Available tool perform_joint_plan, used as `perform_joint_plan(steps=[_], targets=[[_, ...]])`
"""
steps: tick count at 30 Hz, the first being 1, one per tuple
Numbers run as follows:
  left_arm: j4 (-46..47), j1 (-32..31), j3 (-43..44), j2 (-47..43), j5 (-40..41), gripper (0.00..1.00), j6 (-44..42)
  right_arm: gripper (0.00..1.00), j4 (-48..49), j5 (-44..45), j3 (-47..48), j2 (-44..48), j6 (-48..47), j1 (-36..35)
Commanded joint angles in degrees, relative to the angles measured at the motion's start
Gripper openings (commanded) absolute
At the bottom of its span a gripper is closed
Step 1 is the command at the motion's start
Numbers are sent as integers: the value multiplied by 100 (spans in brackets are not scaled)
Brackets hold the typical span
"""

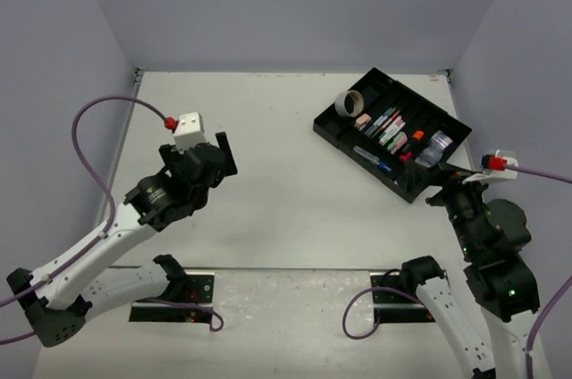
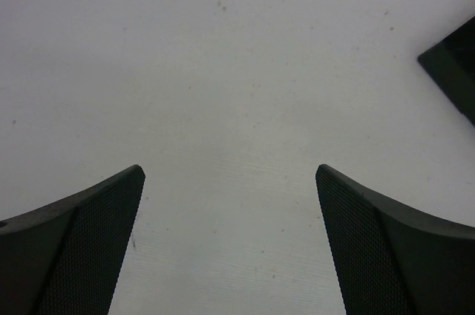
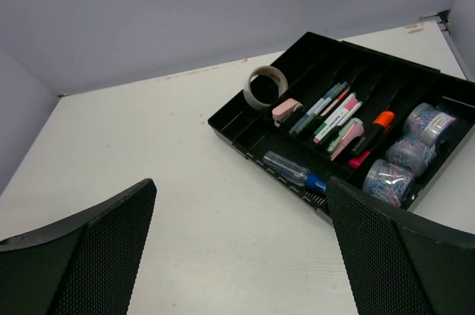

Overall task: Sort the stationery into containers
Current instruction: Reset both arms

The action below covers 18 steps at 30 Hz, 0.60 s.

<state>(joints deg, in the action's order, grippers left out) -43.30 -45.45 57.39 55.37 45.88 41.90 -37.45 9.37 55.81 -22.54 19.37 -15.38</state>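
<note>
White desk (image 1: 268, 173), 1 black tray (image 3: 236, 137) ahead of right claw (image 3: 241, 183), holding 1 tape ring (image 3: 266, 86), 1 pink eraser (image 3: 286, 109), 3 clip tubs (image 3: 408, 153), pens (image 3: 334, 116). 2 claws wide, gripping nothing; left claw (image 2: 228, 170) hangs over desk.

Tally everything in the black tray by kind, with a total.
Tape ring: 1
Pink eraser: 1
Highlighters: 2
Clear tubs of paper clips: 3
Clear tube with blue cap: 1
Pens: about 6, bunched too close to be sure
Total: about 14
</note>
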Motion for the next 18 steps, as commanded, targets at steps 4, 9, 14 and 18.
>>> perform_joint_plan(steps=[4, 9, 14, 18], targets=[[361, 28, 162, -1563, 263, 100, -1220, 99, -757, -220, 201, -17, 42, -18], [176, 28, 72, -1998, 520, 100, -1528, 99, -1090, -196, 337, 36, 74, -18], [446, 30, -541, -2145, 623, 100, -1588, 99, -1075, -26, 48, 380, -58, -18], [517, 28, -755, -2171, 763, 100, -1588, 99, -1010, -33, -166, 677, -221, -9]])
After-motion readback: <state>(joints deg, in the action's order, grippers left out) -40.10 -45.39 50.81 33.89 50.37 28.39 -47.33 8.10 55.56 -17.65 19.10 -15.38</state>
